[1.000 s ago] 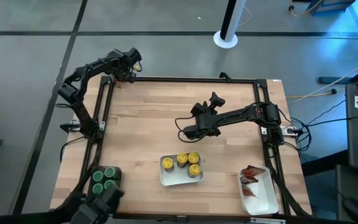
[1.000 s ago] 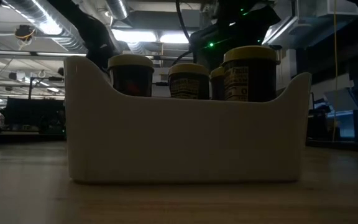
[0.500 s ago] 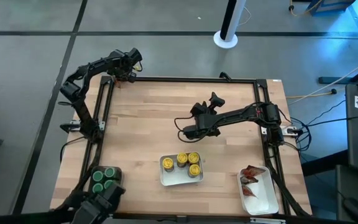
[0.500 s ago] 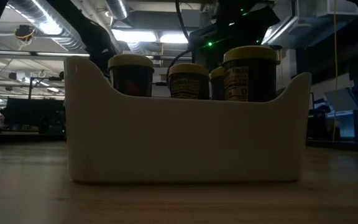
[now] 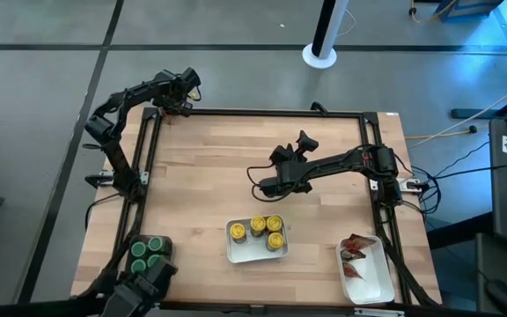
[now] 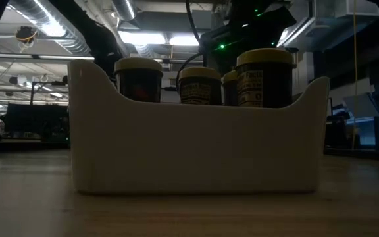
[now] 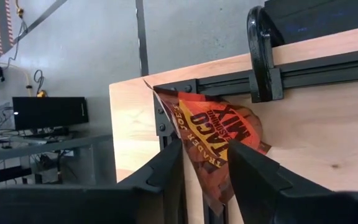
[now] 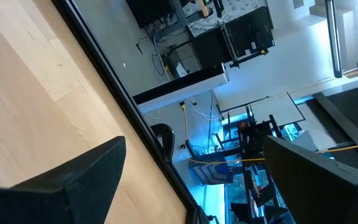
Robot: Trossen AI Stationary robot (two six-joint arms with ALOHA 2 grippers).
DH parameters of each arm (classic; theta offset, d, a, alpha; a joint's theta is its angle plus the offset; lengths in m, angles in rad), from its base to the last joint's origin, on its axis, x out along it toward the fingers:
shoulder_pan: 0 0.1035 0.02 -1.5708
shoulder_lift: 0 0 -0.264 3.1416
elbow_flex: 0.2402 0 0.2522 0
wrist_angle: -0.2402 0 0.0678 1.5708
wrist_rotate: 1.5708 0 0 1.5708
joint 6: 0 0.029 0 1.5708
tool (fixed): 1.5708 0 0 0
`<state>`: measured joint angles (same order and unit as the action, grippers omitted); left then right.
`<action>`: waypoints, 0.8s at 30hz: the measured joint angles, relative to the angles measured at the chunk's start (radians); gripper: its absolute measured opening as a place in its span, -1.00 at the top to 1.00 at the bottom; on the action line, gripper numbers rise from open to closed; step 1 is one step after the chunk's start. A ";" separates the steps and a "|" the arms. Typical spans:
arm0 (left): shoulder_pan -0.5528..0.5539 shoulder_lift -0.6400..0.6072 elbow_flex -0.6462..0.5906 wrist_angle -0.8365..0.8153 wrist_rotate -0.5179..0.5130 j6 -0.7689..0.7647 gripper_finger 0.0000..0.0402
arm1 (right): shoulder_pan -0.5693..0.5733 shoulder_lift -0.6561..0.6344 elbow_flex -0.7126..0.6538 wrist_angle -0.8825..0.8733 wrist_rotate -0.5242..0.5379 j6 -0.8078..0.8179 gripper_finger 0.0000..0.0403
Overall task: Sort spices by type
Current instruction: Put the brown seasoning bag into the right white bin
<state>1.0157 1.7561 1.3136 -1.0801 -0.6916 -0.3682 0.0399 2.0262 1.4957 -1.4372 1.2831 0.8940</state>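
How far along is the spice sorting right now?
Mostly done: yellow-capped jars fill the middle white tray, green-capped jars sit in the dark bin, red-orange packets in the right white tray. In hand: left gripper closing on a last red-orange taco packet at the table's far-left corner. Left: carrying it over. Right gripper waits open.

The premises are a robotics laboratory or industrial test hall rather than a domestic or retail setting. A wooden worktable point(image 5: 236, 167) edged by a black metal frame point(image 5: 262, 113) stands on a grey sealed floor point(image 5: 236, 70) with marked seams and a white post base point(image 5: 319, 56), and cables point(image 5: 451, 132) trail off the table's right side. At table height the room behind shows exposed silver ventilation ducting point(image 6: 41, 20) and strip lighting point(image 6: 156, 39) overhead, while the wrist views take in a dark monitor point(image 7: 47, 112) on a desk and racks of wired equipment point(image 8: 241, 37).
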 joint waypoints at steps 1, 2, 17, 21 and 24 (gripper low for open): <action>0.000 0.000 0.000 0.000 0.000 0.001 0.44 | 0.000 0.000 0.000 0.000 0.000 0.000 -0.88; 0.000 0.000 0.000 -0.001 0.001 0.002 0.45 | 0.000 0.000 0.000 0.000 0.000 0.000 -0.88; -0.009 -0.002 -0.046 0.021 -0.011 0.099 0.86 | 0.000 0.000 -0.001 0.006 0.000 0.000 -0.88; -0.008 -0.002 -0.046 0.023 0.007 0.144 0.97 | 0.000 0.000 -0.001 0.006 -0.001 0.000 -0.88; -0.010 -0.002 -0.046 0.023 0.047 0.201 0.99 | 0.000 0.000 -0.001 0.006 -0.002 0.000 -0.88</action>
<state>1.0056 1.7546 1.2675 -1.0576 -0.6441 -0.1667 0.0399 2.0262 1.4952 -1.4313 1.2815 0.8940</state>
